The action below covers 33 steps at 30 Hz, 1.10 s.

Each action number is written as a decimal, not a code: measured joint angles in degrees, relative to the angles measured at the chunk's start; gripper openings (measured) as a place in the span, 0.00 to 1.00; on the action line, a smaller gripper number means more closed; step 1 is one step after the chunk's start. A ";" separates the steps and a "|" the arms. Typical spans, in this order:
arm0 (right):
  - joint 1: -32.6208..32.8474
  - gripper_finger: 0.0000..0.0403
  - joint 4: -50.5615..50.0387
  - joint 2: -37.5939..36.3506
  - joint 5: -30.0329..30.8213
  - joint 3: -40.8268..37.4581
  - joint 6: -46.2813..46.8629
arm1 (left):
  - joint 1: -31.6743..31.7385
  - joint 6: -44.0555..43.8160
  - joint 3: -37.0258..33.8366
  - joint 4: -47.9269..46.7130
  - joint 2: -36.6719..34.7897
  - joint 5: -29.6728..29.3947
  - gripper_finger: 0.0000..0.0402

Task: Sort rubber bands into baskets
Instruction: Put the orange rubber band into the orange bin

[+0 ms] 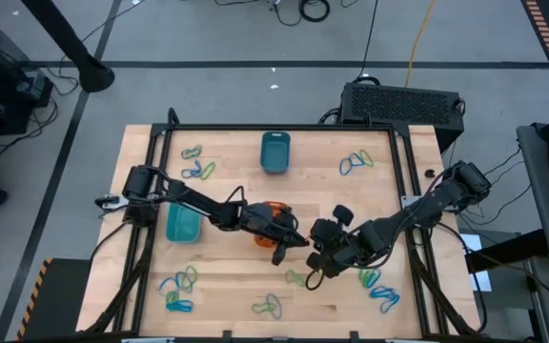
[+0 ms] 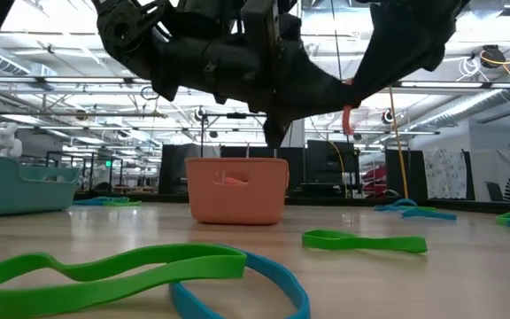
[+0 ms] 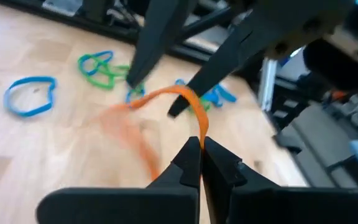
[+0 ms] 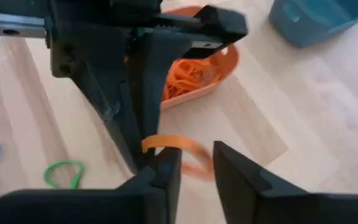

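Nearest the low cam: a green rubber band [image 2: 113, 270] lying over a blue rubber band [image 2: 246, 283] on the wooden surface [image 2: 414, 283], both loose and unsorted. A second green band [image 2: 364, 240] lies flat farther back, in front of the orange basket [image 2: 237, 189].

Left claw [image 3: 201, 148]: clenched on an orange rubber band [image 3: 166, 99], pinched at the fingertips. The band runs from the pinch up to the right claw [image 4: 194, 163], so it spans both claws, above the surface, just beside the orange basket. In the high view both claws meet near mid-surface, left claw [image 1: 289, 243] right next to that basket.

Right claw: fingers parted, the same orange band [image 4: 169, 144] lying at one finger, not gripped on both sides. Judgement: a handover, right releasing, left taking over because the left arm sits closer to the orange basket.

Orange basket [image 4: 194, 74] already holds a heap of orange bands; colour-matched sorting is apparent. Turquoise basket [image 1: 183, 225] sits at left, dark teal basket [image 1: 274, 152] at the far edge; contents not discernible.

Remaining: mixed green/blue clusters [image 1: 177, 291] near the surface corners, so most of the task is prob. outstanding.

Risk: stretched band may snap off the tips on release.
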 joint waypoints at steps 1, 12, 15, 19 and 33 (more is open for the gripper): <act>-0.01 0.27 -0.07 0.00 0.34 0.00 -0.75 | 0.00 0.52 -0.04 -1.77 -0.74 -0.70 0.01; 0.84 0.48 -4.46 -2.71 4.46 -0.02 -3.42 | -1.55 7.52 -0.08 -35.21 -15.29 -19.14 0.00; 1.45 0.49 -5.37 -2.78 7.93 -0.02 -4.09 | -2.31 6.68 -0.08 -41.70 -18.87 -22.60 0.00; 0.82 0.48 -9.74 -2.80 10.76 0.00 -6.23 | -3.17 4.04 -0.08 -43.98 -20.33 -23.28 0.00; 3.90 0.43 -23.76 -2.78 7.36 -0.02 5.53 | -3.10 -0.55 -0.10 -45.70 -12.08 -23.22 0.00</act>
